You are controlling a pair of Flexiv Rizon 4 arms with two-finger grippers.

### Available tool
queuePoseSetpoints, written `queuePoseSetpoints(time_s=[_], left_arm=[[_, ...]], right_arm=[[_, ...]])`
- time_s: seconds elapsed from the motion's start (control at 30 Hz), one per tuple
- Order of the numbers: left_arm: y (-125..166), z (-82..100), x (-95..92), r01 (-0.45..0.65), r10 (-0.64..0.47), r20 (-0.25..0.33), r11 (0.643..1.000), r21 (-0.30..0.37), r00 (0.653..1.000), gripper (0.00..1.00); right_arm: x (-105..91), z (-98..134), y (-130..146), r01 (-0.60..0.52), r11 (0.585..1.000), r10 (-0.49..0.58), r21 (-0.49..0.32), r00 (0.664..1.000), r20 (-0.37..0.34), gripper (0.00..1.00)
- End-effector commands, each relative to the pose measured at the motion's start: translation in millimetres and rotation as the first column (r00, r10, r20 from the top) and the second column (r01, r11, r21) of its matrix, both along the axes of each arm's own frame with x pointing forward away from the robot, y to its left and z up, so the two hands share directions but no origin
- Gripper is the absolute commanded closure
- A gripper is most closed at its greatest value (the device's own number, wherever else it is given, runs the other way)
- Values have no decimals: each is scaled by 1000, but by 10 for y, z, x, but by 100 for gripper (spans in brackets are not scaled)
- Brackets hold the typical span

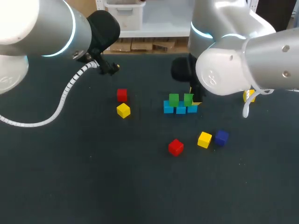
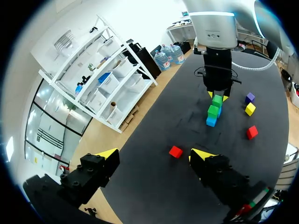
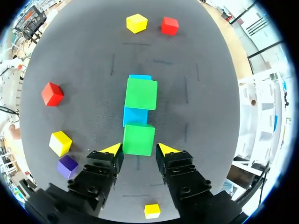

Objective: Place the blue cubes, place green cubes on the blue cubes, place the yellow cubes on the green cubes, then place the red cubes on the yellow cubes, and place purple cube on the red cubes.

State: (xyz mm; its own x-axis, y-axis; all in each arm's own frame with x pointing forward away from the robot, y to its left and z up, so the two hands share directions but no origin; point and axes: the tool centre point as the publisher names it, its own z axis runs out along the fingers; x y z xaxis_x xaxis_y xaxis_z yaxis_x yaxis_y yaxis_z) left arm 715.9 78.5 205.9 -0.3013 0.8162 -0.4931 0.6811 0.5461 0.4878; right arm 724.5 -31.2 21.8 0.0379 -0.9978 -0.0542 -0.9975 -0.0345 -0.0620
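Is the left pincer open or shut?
Open: the left pincer has its yellow tips wide apart, touching nothing.

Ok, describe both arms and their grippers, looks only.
The left arm and right arm are rounded silver-grey links, each with a glowing light-blue ring at a joint and a black wrist section. The left carries a white spiral-wrapped cable, the right a white cable. The left gripper and right gripper are black and blocky, with bright yellow wedge tips.
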Motion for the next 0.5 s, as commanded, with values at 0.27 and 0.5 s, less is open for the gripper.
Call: queuePoseSetpoints(time_s=[0.27, 0.5], left_arm=[[4, -1, 6, 2, -2, -1, 1000, -1, 1000, 0], [4, -1, 6, 2, -2, -1, 1000, -1, 1000, 0]], right_arm=[[-16, -3, -30, -17, 1000, 17, 3, 1000, 7, 60], [-20, -6, -39, -24, 1000, 24, 9, 1000, 4, 82]])
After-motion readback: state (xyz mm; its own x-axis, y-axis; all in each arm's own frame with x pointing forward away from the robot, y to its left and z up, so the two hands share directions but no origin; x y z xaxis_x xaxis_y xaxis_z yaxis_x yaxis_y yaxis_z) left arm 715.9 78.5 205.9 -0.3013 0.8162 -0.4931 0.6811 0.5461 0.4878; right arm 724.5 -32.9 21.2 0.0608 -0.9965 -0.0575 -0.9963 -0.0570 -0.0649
